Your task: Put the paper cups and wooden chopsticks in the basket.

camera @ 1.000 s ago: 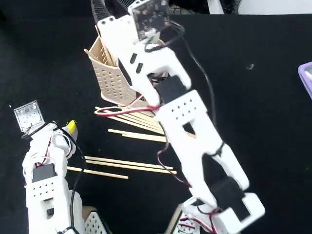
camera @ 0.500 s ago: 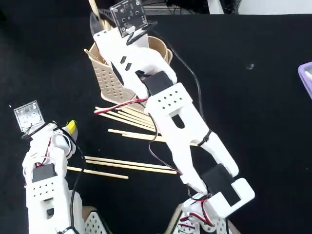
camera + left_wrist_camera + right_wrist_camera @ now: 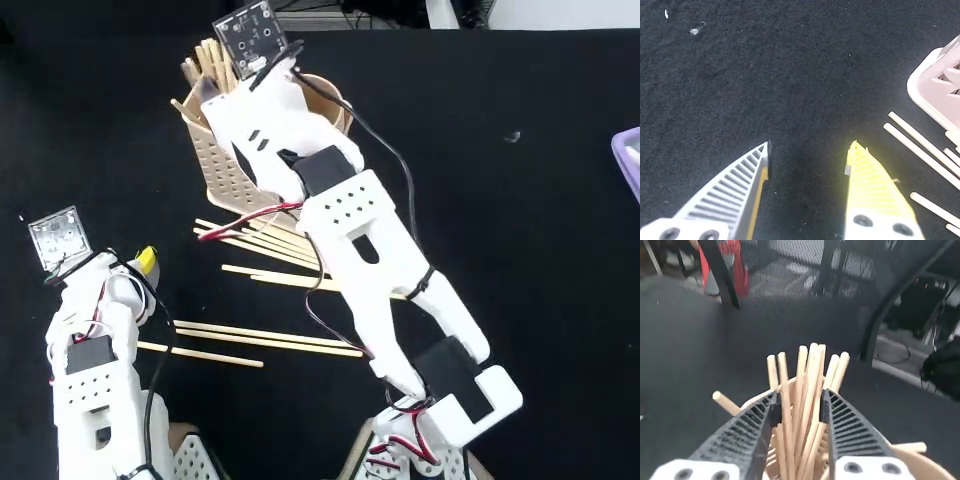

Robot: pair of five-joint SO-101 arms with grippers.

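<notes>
The basket (image 3: 225, 165) is standing under the right gripper (image 3: 800, 397), which has let go of a bundle of chopsticks (image 3: 807, 375) upright inside it. Pulling away crookedly is risking sticks spilling over the rim (or the basket tipping). The left gripper (image 3: 810, 150) is hanging open beside loose chopsticks (image 3: 265, 338).

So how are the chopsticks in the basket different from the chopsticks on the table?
The chopsticks in the basket stand up on end, bunched close together. The chopsticks on the table lie flat and spread out. The first bunch is already inside the basket, with the right gripper right at it. The chopsticks on the table are not yet put away, and no gripper touches them. Both are plain, light wooden sticks.
</notes>
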